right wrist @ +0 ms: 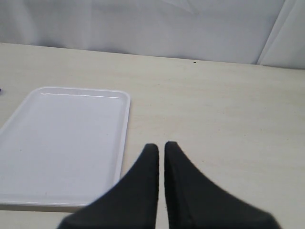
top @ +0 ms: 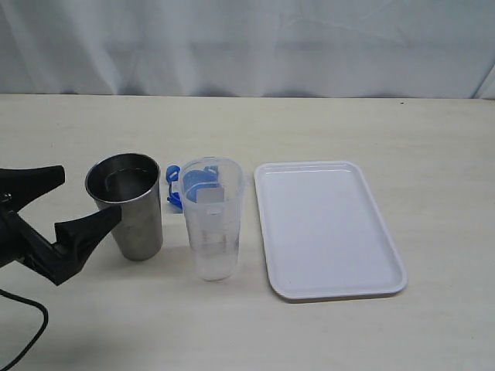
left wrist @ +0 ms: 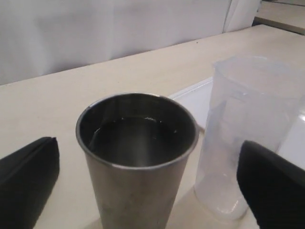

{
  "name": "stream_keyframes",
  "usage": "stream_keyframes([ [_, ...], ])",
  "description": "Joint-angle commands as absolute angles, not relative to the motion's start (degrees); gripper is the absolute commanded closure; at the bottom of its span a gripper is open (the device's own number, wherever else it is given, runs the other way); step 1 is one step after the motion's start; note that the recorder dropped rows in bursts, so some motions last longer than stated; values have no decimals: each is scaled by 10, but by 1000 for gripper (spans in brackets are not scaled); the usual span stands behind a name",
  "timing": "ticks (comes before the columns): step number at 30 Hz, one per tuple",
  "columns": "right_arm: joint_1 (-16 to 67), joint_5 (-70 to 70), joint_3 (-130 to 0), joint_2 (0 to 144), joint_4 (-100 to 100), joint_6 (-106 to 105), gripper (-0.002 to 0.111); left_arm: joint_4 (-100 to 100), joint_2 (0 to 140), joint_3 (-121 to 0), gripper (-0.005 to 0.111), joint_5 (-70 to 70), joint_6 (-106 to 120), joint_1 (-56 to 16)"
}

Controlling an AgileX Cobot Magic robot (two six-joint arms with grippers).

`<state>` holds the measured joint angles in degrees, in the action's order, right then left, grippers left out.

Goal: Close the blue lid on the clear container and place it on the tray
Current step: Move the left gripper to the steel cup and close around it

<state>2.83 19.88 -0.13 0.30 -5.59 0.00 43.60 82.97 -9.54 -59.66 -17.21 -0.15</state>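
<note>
Exterior view alone shows blue lid (top: 172, 193) behind clear container (top: 211, 224); left claw (top: 90, 195) released, right claw (right wrist: 161, 149) clenched

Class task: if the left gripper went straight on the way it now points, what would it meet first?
Most likely the steel cup. The left gripper is open and faces it, and the wrist view shows the cup centred between the fingers. The clear container stands off to one side. How much gap remains is unclear.
</note>
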Motion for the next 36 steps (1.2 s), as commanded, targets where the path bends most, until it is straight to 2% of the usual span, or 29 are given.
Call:
stream_keyframes([
  [1, 26, 198, 0, 0, -51, 0, 104, 412, 869, -93, 12, -622, -145, -4],
  [12, 26, 198, 0, 0, -51, 0, 104, 412, 882, -93, 12, -617, -146, -4],
  [15, 26, 198, 0, 0, -51, 0, 104, 412, 882, -93, 2, -617, -146, -4],
  [20, 26, 198, 0, 0, -51, 0, 104, 411, 915, -94, 2, -621, -132, -4],
  [25, 26, 198, 0, 0, -51, 0, 104, 409, 998, -94, 2, -700, -88, -4],
  [31, 26, 198, 0, 0, -51, 0, 104, 414, 1064, -143, 2, -700, -88, -4],
  [36, 26, 198, 0, 0, -51, 0, 104, 415, 1068, -154, 2, -700, -88, -4],
])
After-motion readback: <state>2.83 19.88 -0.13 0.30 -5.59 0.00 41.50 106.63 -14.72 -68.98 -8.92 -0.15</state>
